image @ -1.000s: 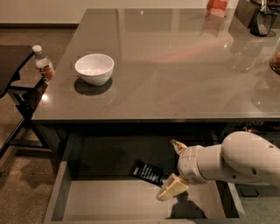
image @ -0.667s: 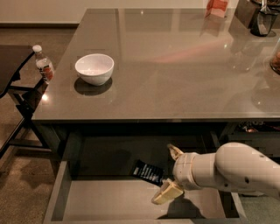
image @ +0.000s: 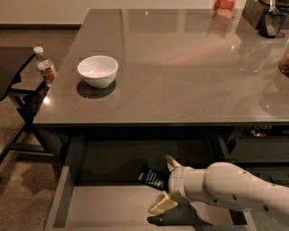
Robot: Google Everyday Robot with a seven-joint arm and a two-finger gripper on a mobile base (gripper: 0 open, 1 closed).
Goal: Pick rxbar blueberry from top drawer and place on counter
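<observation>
The top drawer [image: 67, 198] is pulled open below the counter [image: 180, 67]. The rxbar blueberry [image: 151, 177], a dark navy wrapper with light print, lies on the drawer floor near its middle. My gripper [image: 165, 184] reaches in from the right on a white arm. Its two tan fingers [image: 162, 204] are spread apart, one behind the bar and one in front of it. The bar sits between them at their left side. The fingers are not closed on it.
A white bowl [image: 97, 70] stands on the counter's left part. A small water bottle [image: 46, 67] stands at the counter's left edge, by a dark side table [image: 13, 72]. An orange carton [image: 223, 6] and dark appliances [image: 271, 18] stand at the far right.
My arm has moved left and deeper into the drawer, bringing the open fingers up around the bar's right end. The bar has not moved.
</observation>
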